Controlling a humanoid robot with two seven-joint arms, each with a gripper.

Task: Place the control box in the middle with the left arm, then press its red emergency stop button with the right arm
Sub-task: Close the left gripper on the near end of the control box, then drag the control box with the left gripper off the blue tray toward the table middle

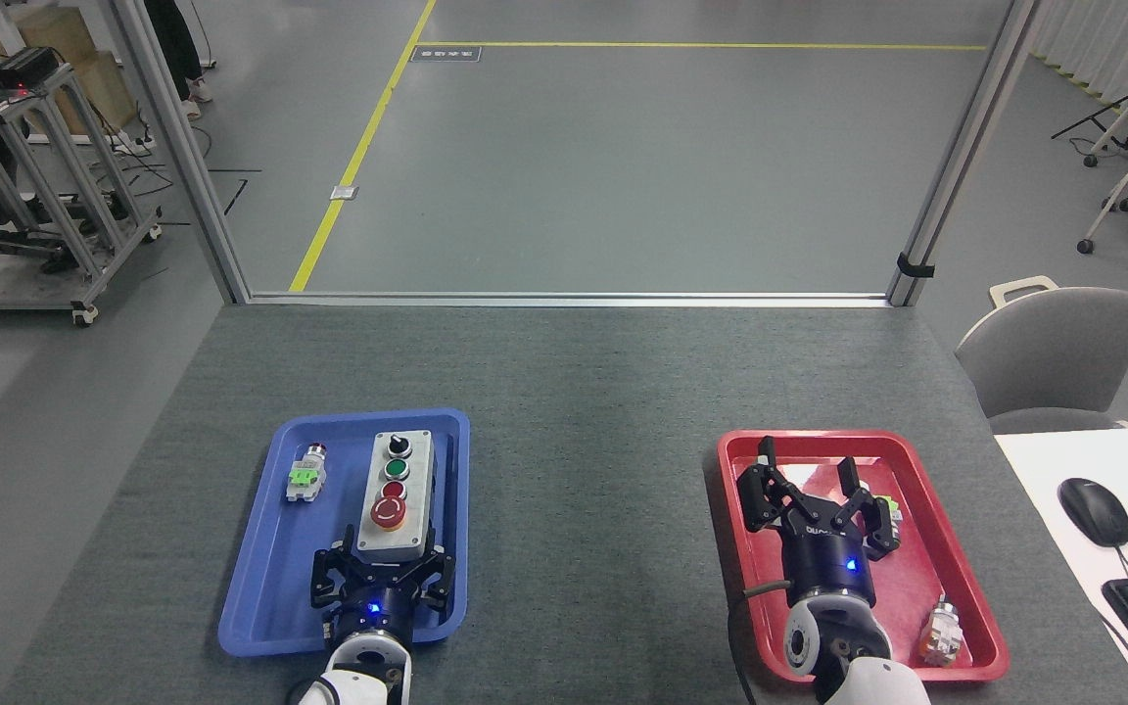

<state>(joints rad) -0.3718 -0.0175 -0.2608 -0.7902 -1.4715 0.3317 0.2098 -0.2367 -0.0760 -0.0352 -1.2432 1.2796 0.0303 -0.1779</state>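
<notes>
Oblong light-grey control box (395,497) lying in blue plastic tray (260,578), 9 o'clock of tabletop centre | left gripper (383,580) jaws spread wide at box's 6 o'clock end, likely pre-grasp | right gripper (814,499) jaws open, empty, over red tray (956,548), presumably waiting.

The control box (395,495), oblong and light grey on a black base, lies flat and face-up in the blue tray (260,587) near the bench's front-left edge. Its red emergency stop button (389,511), yellow-ringed, sits at the row's near end.
</notes>
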